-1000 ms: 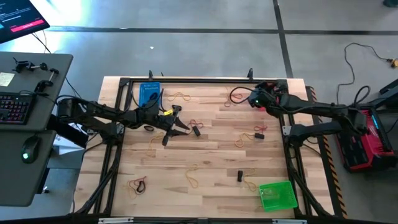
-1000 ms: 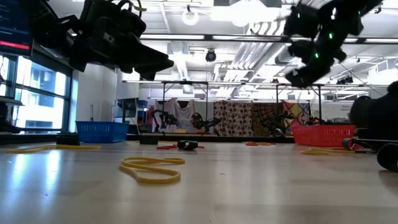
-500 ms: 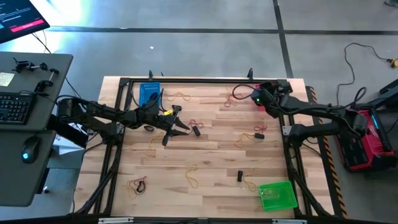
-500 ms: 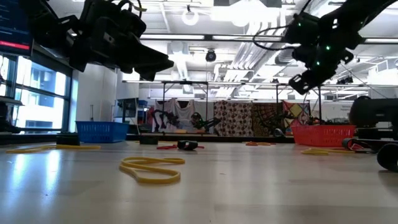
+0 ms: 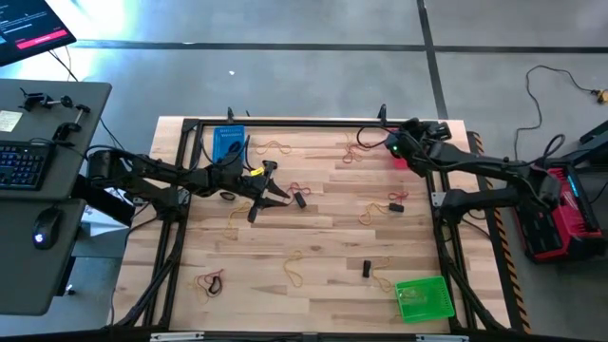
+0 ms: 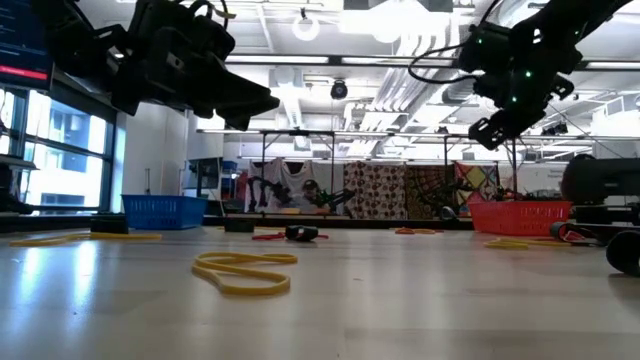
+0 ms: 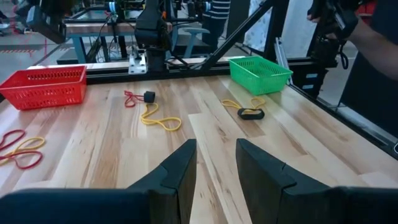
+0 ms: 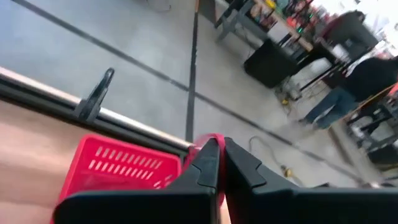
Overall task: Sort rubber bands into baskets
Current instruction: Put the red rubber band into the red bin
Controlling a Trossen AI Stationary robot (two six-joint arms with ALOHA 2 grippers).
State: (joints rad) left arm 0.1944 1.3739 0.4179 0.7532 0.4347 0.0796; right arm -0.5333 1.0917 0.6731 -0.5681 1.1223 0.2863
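Observation:
In the left wrist view, rubber bands lie loose on the wooden table: a yellow one [image 7: 160, 119], a red one [image 7: 130, 98] and a black one [image 7: 250, 113]. The red basket [image 8: 117, 165] stands at the far right corner, the blue basket [image 5: 228, 142] at the far left and the green basket [image 5: 425, 298] at the near right. My right gripper [image 8: 221, 163] hangs above the red basket, shut on a red rubber band. My left gripper [image 7: 216, 163] hovers over the table's middle [image 5: 271, 190], open with nothing between its fingers. My right gripper pinches a red rubber band between its two fingers. Only a small red arc [image 8: 209, 137] shows past the fingertips, and the fingers hide the rest. The band is lifted clear, above the red basket.
More bands are scattered over the boards, among them a yellow pair [image 6: 243, 272] near the front. A black frame [image 5: 285, 122] runs along the table's far edge, with a clamp [image 8: 98, 93] on it. A desk with a keyboard [image 5: 21, 163] stands to the left. A person [image 7: 373, 37] stands beyond the table.
My right gripper has swung a little toward the table's far right corner, over the red basket. It turned as it went and stayed shut.

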